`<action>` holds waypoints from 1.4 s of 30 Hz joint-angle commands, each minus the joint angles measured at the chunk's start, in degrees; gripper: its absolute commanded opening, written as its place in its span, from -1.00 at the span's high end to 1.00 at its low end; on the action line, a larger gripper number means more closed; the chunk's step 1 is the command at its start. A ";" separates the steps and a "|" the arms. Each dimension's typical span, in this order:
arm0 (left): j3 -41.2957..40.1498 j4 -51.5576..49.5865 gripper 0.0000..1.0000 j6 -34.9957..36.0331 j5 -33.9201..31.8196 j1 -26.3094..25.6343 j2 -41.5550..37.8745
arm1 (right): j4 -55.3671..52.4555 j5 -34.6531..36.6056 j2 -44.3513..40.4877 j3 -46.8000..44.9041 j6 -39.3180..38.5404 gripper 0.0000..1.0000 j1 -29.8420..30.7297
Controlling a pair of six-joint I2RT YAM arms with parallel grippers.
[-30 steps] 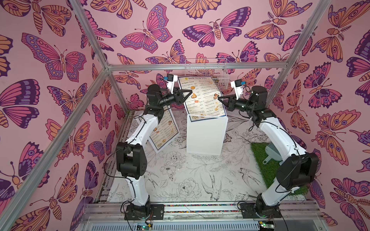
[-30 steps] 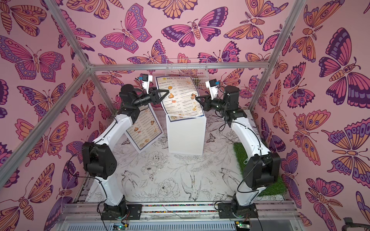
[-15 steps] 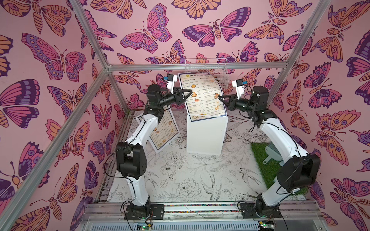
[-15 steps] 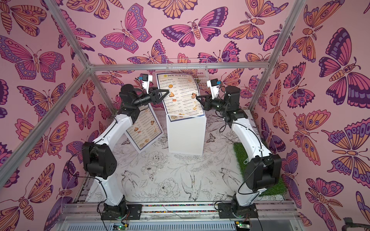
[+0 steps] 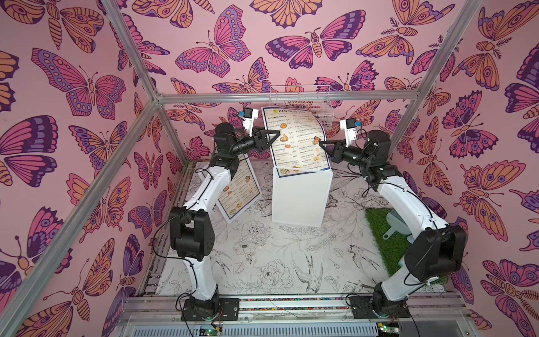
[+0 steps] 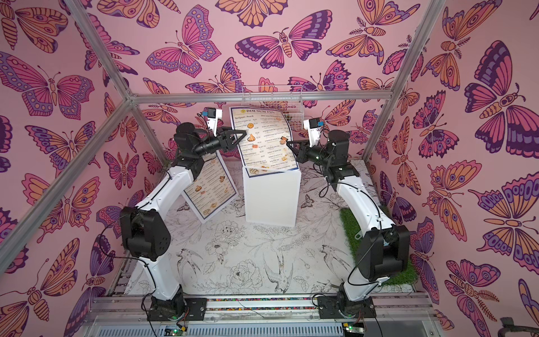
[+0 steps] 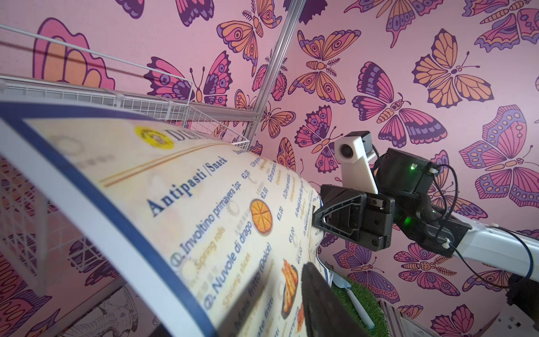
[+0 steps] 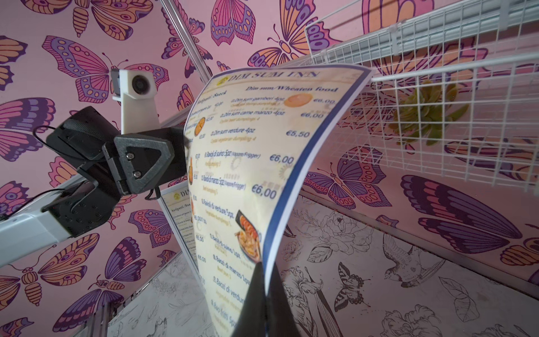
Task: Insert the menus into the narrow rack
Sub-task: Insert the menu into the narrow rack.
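Above the box (image 5: 300, 198), right fingers (image 8: 256, 297) pinch the upright menu (image 5: 294, 140), rack (image 5: 299, 102) just beyond its top; left fingers' (image 8: 137, 172) grip unclear.

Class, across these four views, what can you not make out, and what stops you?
Second menu: upper part hidden behind the left arm, both top views.
Left tool: grip unclear; the held menu hides its other finger, left wrist view.
Wire rack: green item inside blurred behind mesh, right wrist view.
Grey object on the grass: partly behind the right arm, top view.
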 commanded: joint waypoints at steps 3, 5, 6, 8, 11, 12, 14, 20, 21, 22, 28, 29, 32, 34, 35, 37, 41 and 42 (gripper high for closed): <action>1.82 2.05 0.01 -1.08 0.36 0.37 1.21 | 6.25 0.65 -2.50 -1.38 3.73 0.89 0.53; 1.90 2.05 0.01 -1.13 0.36 0.37 1.30 | 6.34 0.79 -2.78 -1.45 3.69 0.89 0.58; 1.95 2.05 0.01 -1.25 0.45 0.37 1.40 | 6.27 0.86 -2.83 -1.45 3.70 0.89 0.55; 2.07 2.04 0.01 -1.30 0.45 0.37 1.44 | 6.00 0.62 -2.84 -1.22 3.77 0.88 0.53; 2.26 2.05 0.01 -1.44 0.54 0.26 1.76 | 5.46 0.47 -2.85 -1.46 3.63 0.88 0.62; 2.27 2.03 0.01 -1.40 0.54 0.17 1.74 | 5.37 0.55 -2.85 -1.67 3.55 0.88 0.62; 2.22 2.05 0.01 -1.43 0.54 0.15 1.75 | 4.83 0.82 -2.82 -1.98 3.44 0.88 0.62; 2.09 2.05 0.01 -1.38 0.63 0.02 1.73 | 3.11 2.22 -5.62 -3.11 2.82 0.87 1.09; 2.13 2.05 0.01 -1.36 0.63 0.01 1.70 | 2.74 2.43 -5.71 -3.13 2.75 0.87 1.19; 2.17 2.05 0.01 -1.38 0.63 0.01 1.77 | 2.48 2.53 -5.72 -3.12 2.72 0.87 1.30; 2.20 2.18 0.01 -1.52 0.89 -0.21 1.80 | 1.33 3.85 -6.09 -3.93 1.06 0.86 1.81; 2.19 2.19 0.01 -1.52 0.97 -0.25 1.76 | 1.08 3.85 -5.99 -3.92 0.60 0.86 1.79; 2.13 2.23 0.01 -1.58 1.07 -0.42 1.71 | 0.96 3.70 -5.50 -4.10 -0.34 0.85 1.79; 2.11 2.22 0.01 -1.61 1.08 -0.53 1.71 | 1.14 3.29 -5.19 -4.09 -0.45 0.84 1.82; 2.13 2.22 0.01 -1.62 1.07 -0.51 1.64 | 1.70 3.15 -5.11 -4.31 -0.21 0.84 1.82; 2.07 2.27 0.01 -1.52 1.02 -0.52 1.54 | 2.24 3.15 -5.26 -4.90 0.07 0.84 1.76; 2.02 2.19 0.01 -1.77 1.07 -0.51 1.34 | 2.79 3.85 -5.80 -5.64 0.18 0.83 1.79; 2.06 2.22 0.01 -1.84 0.98 -0.56 1.34 | 2.95 4.02 -5.80 -5.63 0.30 0.83 1.81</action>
